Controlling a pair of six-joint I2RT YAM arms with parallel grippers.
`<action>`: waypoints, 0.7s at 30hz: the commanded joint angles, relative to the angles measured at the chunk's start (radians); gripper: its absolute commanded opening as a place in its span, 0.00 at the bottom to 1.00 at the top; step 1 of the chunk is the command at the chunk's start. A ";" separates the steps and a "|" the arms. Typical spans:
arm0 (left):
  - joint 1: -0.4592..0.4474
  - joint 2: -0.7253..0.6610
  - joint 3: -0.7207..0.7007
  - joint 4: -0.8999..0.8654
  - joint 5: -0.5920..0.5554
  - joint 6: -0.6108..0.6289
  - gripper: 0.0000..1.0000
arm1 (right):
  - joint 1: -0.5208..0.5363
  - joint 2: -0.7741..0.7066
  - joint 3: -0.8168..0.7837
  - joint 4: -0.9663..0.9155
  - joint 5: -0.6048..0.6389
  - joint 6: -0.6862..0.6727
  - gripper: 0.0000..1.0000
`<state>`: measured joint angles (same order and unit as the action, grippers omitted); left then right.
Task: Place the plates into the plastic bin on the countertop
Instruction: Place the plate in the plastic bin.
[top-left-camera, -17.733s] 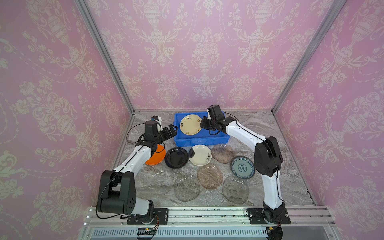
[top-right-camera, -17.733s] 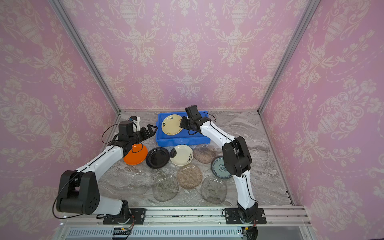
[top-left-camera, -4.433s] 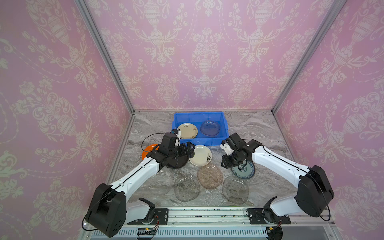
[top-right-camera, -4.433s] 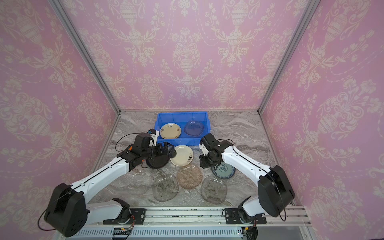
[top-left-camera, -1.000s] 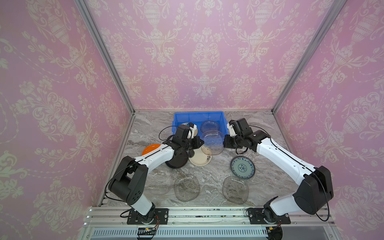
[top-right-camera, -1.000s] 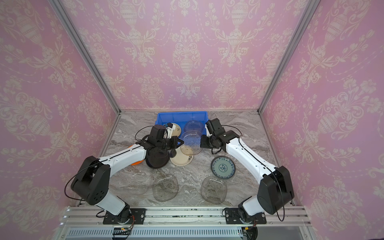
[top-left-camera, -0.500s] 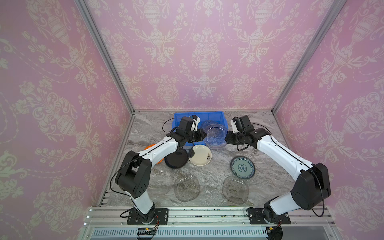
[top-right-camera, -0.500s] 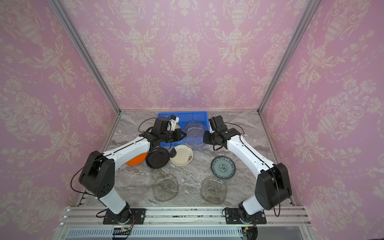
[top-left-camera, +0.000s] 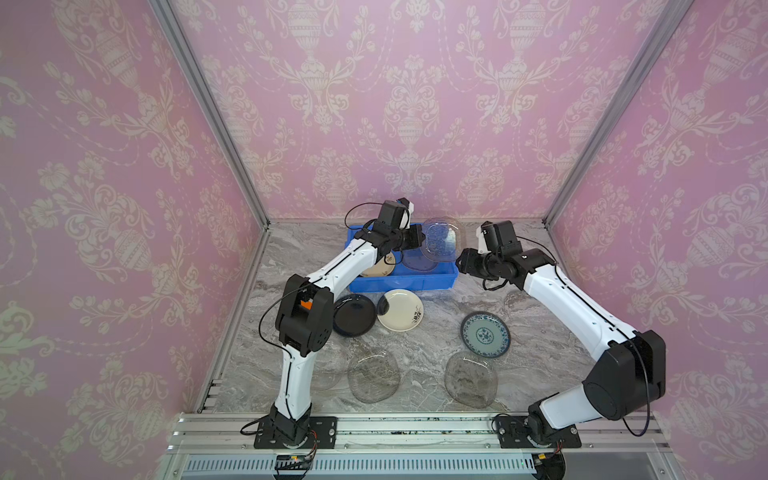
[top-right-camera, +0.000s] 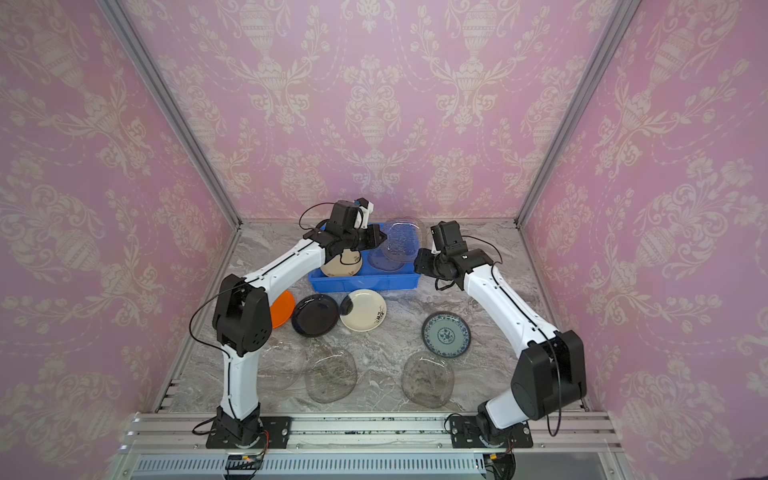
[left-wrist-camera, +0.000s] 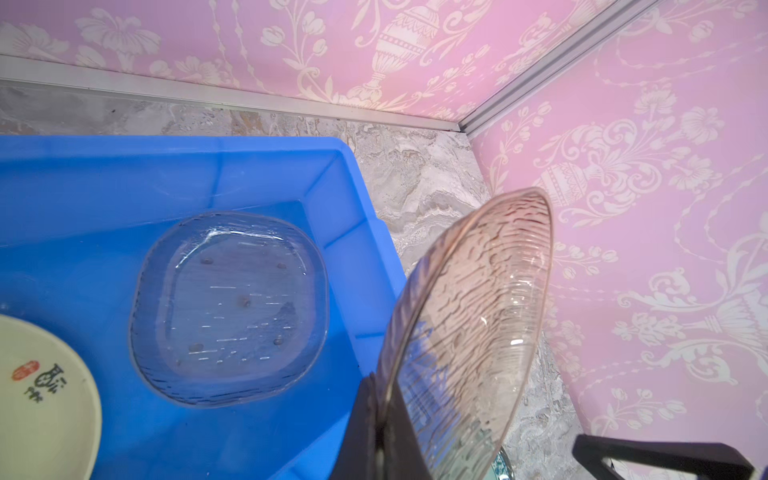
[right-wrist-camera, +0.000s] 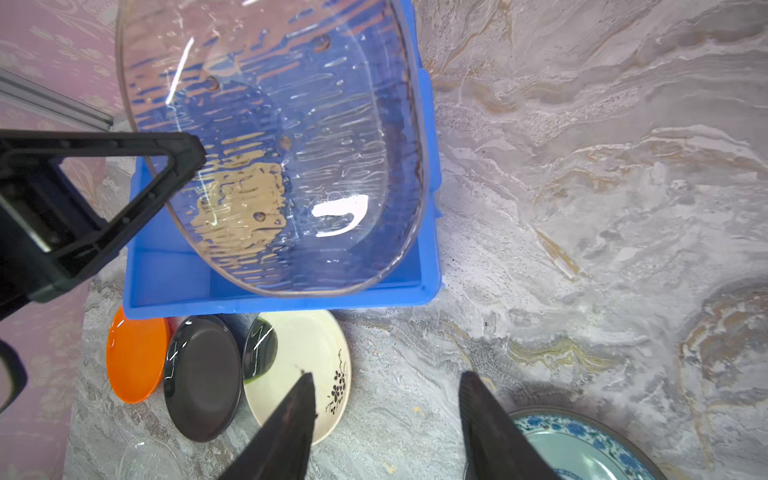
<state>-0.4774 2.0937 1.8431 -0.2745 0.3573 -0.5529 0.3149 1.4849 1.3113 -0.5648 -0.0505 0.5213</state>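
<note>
1. Two plates already lie flat in the blue bin (top-left-camera: 415, 284), which stands at the middle of the countertop's (top-left-camera: 523, 365) back edge. These are a cream plate (left-wrist-camera: 45, 407) at the bin's left end and a clear plate (left-wrist-camera: 228, 307) beside it.
2. A third, the ribbed glass plate (top-left-camera: 442, 241), is tilted steeply on edge above the bin's right end and is not yet set down.
3. The left gripper (left-wrist-camera: 380, 419) is clamped tight on that plate's rim. The rim sits pinched between the jaws, and the rest of the plate sticks out past them toward the right arm.
4. The right gripper (right-wrist-camera: 386, 376) has its jaws well apart with nothing between them. It sits near the bin's right end, close to the ribbed glass plate but clear of it.
5. Seven plates remain on the countertop:
   - An orange plate (top-right-camera: 284, 309), a black plate (top-right-camera: 314, 320) and a second cream plate (top-right-camera: 363, 309) sit in a row in front of the bin.
   - A blue-patterned plate (top-right-camera: 446, 334) lies toward the right edge.
   - Three glass plates (top-right-camera: 331, 375) lie near the front edge.
6. Judged from this, the task is under a third done — lowering the held plate flat comes next.
</note>
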 joint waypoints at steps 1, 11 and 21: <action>0.041 0.038 0.074 -0.134 -0.030 0.067 0.00 | -0.012 -0.064 -0.027 -0.029 0.023 0.006 0.58; 0.083 0.137 0.175 -0.223 -0.007 0.174 0.00 | -0.028 -0.099 -0.085 -0.008 -0.002 0.023 0.57; 0.103 0.317 0.374 -0.336 0.020 0.221 0.00 | -0.028 -0.092 -0.098 -0.005 -0.017 0.033 0.57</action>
<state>-0.3904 2.3722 2.1487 -0.5442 0.3538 -0.3786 0.2893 1.4025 1.2304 -0.5636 -0.0555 0.5369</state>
